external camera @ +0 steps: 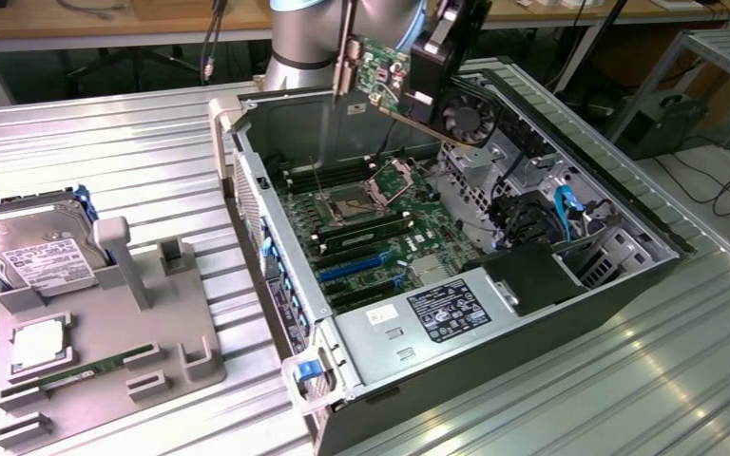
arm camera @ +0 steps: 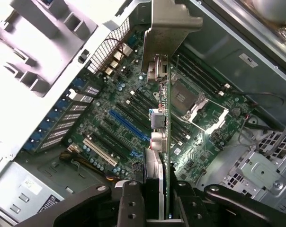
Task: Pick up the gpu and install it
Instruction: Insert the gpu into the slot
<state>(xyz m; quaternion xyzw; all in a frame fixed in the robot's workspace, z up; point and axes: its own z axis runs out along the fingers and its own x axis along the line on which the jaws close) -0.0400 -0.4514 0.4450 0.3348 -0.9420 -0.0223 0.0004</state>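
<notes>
We hold the gpu (external camera: 380,68) clamped between the fingers (arm camera: 130,203) of the gripper (arm camera: 155,201), in the air above the open computer case (external camera: 619,294) and its motherboard (external camera: 384,237). If we miss the blue slot (arm camera: 129,125), we think its edge may strike nearby components.

The hand (arm camera: 155,191) is clamped on the gpu (arm camera: 157,139), with black fingers (arm camera: 129,203) pressing both faces. The card is seen edge-on, its silver bracket (arm camera: 174,23) at the far end. It hangs above the motherboard (arm camera: 110,94) inside the open computer case (arm camera: 214,45). The blue slot (arm camera: 129,125) and CPU socket (arm camera: 190,101) lie beneath, either side of the card's line.
</notes>
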